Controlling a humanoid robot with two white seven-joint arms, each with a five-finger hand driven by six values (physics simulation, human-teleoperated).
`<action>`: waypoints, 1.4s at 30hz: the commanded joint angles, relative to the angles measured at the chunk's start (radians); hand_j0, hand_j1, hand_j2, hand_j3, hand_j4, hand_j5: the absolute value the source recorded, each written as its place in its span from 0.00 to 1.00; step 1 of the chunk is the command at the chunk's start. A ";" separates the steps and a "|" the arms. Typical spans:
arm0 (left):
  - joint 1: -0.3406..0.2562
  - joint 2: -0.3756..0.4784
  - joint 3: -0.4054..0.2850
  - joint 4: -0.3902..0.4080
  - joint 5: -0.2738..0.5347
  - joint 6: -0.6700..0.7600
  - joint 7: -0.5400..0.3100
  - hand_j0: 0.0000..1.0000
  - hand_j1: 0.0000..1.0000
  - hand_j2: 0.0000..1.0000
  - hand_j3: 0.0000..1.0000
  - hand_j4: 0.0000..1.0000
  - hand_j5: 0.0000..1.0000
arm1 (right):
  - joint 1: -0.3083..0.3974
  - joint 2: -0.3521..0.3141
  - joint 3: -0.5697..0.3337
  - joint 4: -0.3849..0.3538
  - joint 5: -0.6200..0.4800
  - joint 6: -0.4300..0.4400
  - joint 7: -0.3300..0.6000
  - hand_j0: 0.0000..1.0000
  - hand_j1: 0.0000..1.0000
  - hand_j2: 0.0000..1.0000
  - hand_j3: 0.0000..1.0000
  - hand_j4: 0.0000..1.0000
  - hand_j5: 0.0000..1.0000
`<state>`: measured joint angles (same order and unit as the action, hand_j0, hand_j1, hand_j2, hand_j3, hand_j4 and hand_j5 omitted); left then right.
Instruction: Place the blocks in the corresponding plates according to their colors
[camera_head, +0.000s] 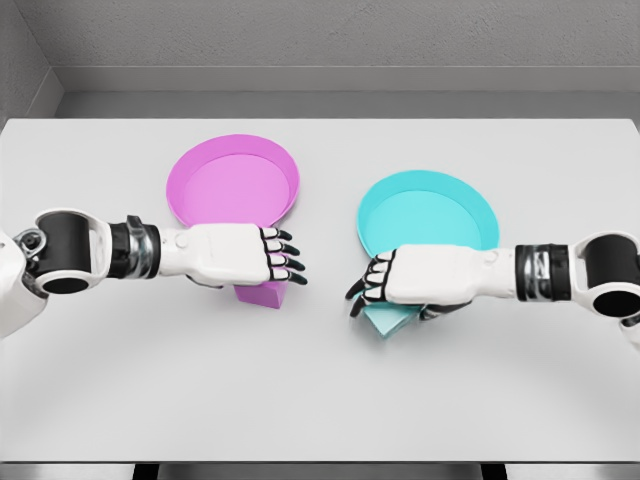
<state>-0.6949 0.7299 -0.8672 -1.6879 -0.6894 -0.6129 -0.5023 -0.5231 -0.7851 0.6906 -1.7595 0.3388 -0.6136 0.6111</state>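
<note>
No brand, label or writing shows anywhere, not on the arms, the plates or the blocks. The surface (320, 400) is a plain pale grey-white slab filling most of the frame, its near edge running along the bottom. Behind it, across the top of the frame, stands a bare grey wall, with a corner visible at the upper left.

Left of centre sits the pink plate (235, 180), a shallow round dish resting flat on the surface. Right of centre, a little lower in the frame, sits the cyan plate (425, 212), the same shape.

The left robot hand (250, 255) reaches in from the left edge, palm down, just below the pink plate. Its dark-tipped fingers (285, 255) are partly bent and point toward the middle of the frame. The pink block (262, 294) peeks out beneath it, right at the near rim of the pink plate; whether the fingers actually clamp it I cannot tell, since the hand covers most of it.

The right robot hand (400, 280) comes in from the right edge, mirrored, lying over the near rim of the cyan plate. Its fingers curl downward at the left. The cyan block (388, 320) shows under the palm, on the surface just below that plate; the grip itself is hidden, so I cannot tell.
</note>
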 joint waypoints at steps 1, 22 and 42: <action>0.000 0.002 -0.001 0.000 0.004 0.002 0.001 0.97 0.97 0.97 0.97 0.97 0.97 | 0.000 -0.009 -0.026 0.000 -0.053 0.003 0.000 0.73 0.73 0.73 0.73 0.73 0.73; -0.009 0.009 -0.021 -0.007 0.007 0.002 0.002 0.46 0.46 0.46 0.46 0.46 0.46 | 0.002 0.032 -0.335 0.216 -0.135 0.003 0.000 1.00 1.00 1.00 1.00 1.00 1.00; -0.087 0.003 0.131 0.154 0.022 0.002 0.004 0.41 0.41 0.41 0.41 0.41 0.41 | 0.014 0.021 -0.569 0.448 -0.133 0.003 0.000 1.00 1.00 1.00 1.00 1.00 1.00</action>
<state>-0.7900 0.7362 -0.7537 -1.5636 -0.6690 -0.6126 -0.5007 -0.5078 -0.7632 0.1207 -1.2990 0.2115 -0.6139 0.6114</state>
